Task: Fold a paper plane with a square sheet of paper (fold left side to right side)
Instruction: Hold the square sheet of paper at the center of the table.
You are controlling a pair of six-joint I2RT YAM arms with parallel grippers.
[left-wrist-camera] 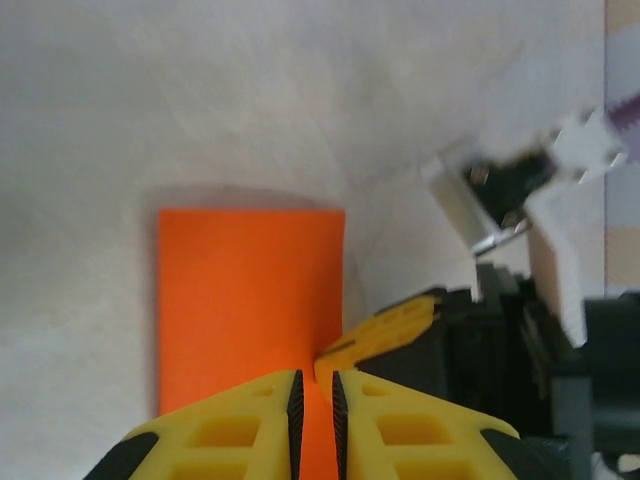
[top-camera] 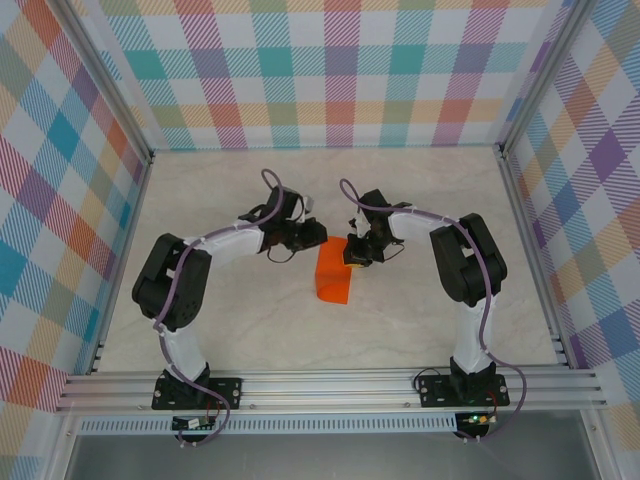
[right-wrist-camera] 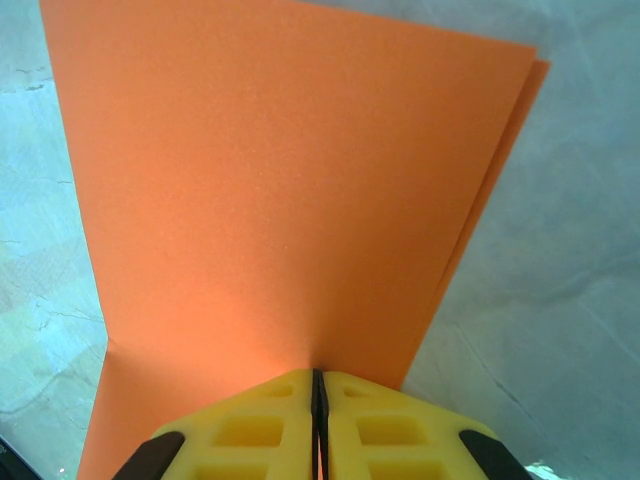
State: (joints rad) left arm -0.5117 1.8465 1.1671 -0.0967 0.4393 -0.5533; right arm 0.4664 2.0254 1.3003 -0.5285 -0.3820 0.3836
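Note:
The square sheet of paper (top-camera: 333, 280) lies mid-table as a bright orange rectangle folded in half, its two layers showing along one edge (right-wrist-camera: 280, 200). My right gripper (top-camera: 355, 255) is shut, and its tips (right-wrist-camera: 319, 372) rest on the sheet's face near one edge. My left gripper (top-camera: 312, 235) hovers at the sheet's far end; its jaws (left-wrist-camera: 315, 378) stand a narrow slit apart with nothing between them, and orange paper (left-wrist-camera: 250, 300) shows below. In the left wrist view the right gripper's yellow finger (left-wrist-camera: 385, 330) touches the sheet's right edge.
The marble-look table (top-camera: 230, 320) is walled by checked panels (top-camera: 340, 70) at the back and sides. An aluminium rail (top-camera: 330, 385) with both arm bases runs along the near edge. Both arms bend inward and meet over the sheet.

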